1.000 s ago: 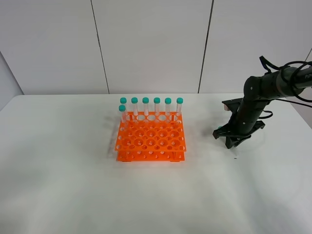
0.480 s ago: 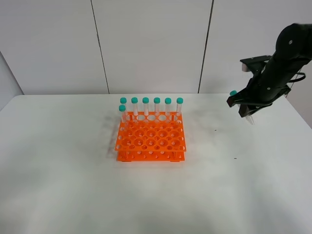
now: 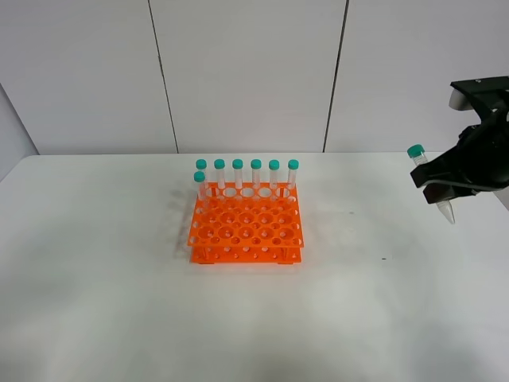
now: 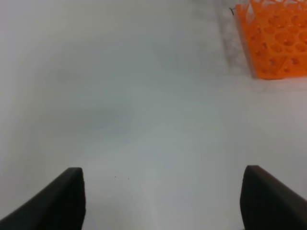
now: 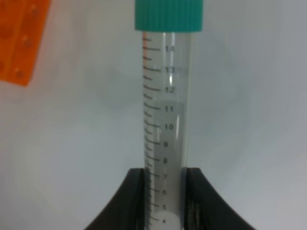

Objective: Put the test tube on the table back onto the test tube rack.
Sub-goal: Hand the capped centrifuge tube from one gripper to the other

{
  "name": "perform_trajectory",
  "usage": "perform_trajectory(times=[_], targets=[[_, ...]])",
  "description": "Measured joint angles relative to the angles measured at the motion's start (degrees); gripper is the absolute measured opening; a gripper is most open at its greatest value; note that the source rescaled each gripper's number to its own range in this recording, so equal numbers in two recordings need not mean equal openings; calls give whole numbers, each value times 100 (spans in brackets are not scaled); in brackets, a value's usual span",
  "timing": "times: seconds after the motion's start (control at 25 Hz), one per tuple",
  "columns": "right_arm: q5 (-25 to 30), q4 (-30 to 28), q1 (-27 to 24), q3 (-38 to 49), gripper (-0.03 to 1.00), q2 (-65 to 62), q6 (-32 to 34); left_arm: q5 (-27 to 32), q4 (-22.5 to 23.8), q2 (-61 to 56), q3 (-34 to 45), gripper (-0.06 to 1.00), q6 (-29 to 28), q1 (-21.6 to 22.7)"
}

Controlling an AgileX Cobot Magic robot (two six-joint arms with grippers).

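My right gripper (image 3: pixel 437 182) is shut on the test tube (image 3: pixel 430 181), a clear tube with a teal cap and pointed tip, and holds it tilted high above the table (image 3: pixel 119 302) at the far right. In the right wrist view the test tube (image 5: pixel 165 120) stands between the two black fingers (image 5: pixel 129 201). The orange test tube rack (image 3: pixel 246 225) stands mid-table, well to the left of that gripper, with several teal-capped tubes (image 3: pixel 256 173) along its back row. My left gripper (image 4: pixel 163 196) is open over bare table, with a corner of the rack (image 4: pixel 276 38) beyond it.
A white panelled wall (image 3: pixel 246 72) rises behind the table. A small dark speck (image 3: pixel 384 258) lies on the tabletop right of the rack.
My right gripper has risen from the tabletop with the test tube in it and moved up and to the right. The rack and its tubes have not moved.
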Motion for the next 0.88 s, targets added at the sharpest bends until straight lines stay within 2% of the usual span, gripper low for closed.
perform_trajectory(times=[0.32,0.6,0.88], targets=[[-601,542,0,385,3,-86,-637,0,0,0,0,100,0,0],[-498,994,0,465,3,-125,-1386,0,0,0,0,100,0,0],[-1102,1606,0,1418,3,-604,-2505,0,0,0,0,100,0,0]])
